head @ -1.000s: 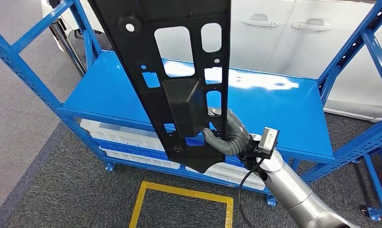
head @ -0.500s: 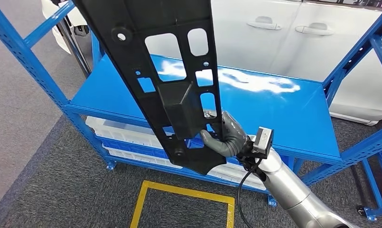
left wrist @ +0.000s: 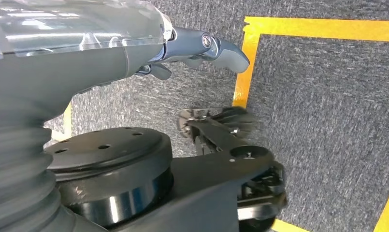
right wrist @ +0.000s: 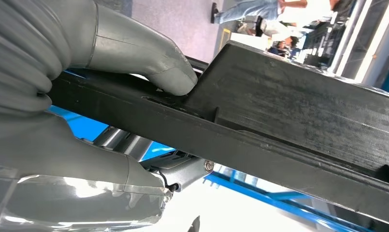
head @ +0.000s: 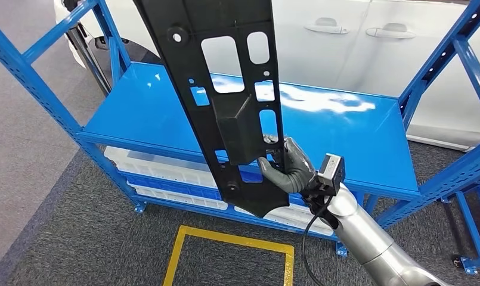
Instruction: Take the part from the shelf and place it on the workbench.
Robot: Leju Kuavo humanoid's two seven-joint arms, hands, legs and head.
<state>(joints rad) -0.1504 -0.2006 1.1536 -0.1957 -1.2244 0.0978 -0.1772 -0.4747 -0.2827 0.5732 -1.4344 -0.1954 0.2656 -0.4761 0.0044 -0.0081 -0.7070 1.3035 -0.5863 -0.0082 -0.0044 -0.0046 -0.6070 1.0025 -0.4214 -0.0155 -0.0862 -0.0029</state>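
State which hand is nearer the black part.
Right. The right hand grips the black part near its lower end; the left hand hangs over the carpet, holding nothing.
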